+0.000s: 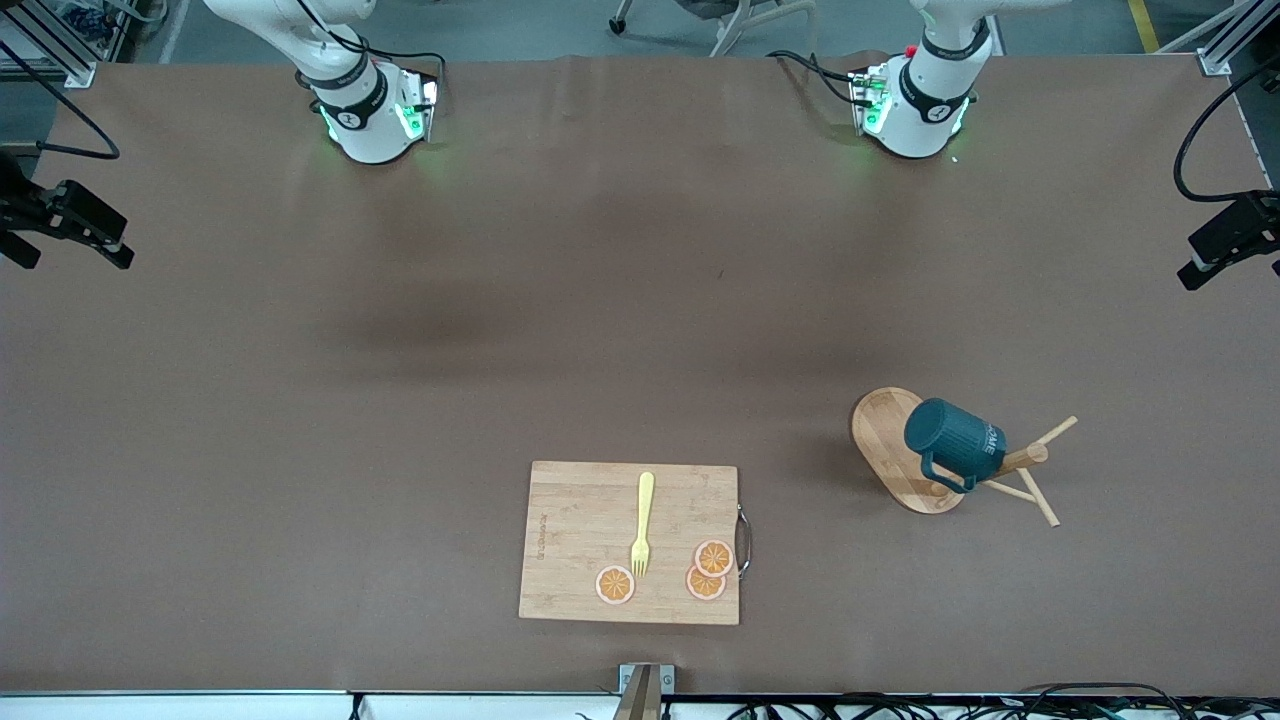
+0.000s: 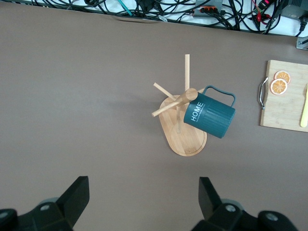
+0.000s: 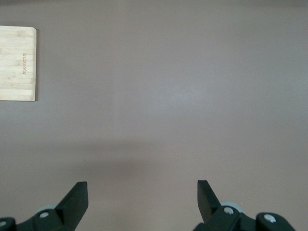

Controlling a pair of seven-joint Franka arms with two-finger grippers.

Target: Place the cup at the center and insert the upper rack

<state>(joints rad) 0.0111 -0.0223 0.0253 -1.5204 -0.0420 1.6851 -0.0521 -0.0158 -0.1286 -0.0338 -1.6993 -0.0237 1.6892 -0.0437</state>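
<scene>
I'm up high with both claws, looking down. My left claw hangs over bare table with its fingers spread wide and nothing between them; my right claw hangs over bare table too, toward the right arm's end, spread wide and holding nothing.

The dark teal cup sits tilted on one peg of the wooden cup stand, toward the left arm's end of the table, not at the middle. The table's centre shows only brown cloth. Beside the stand, toward the right arm's end, lies the cutting board with a yellow fork and orange slices on it.

My read: the cup is not at the centre as the job wants, so that placing is left. The rack is the wooden cup stand, and I see its upper pegs.
</scene>
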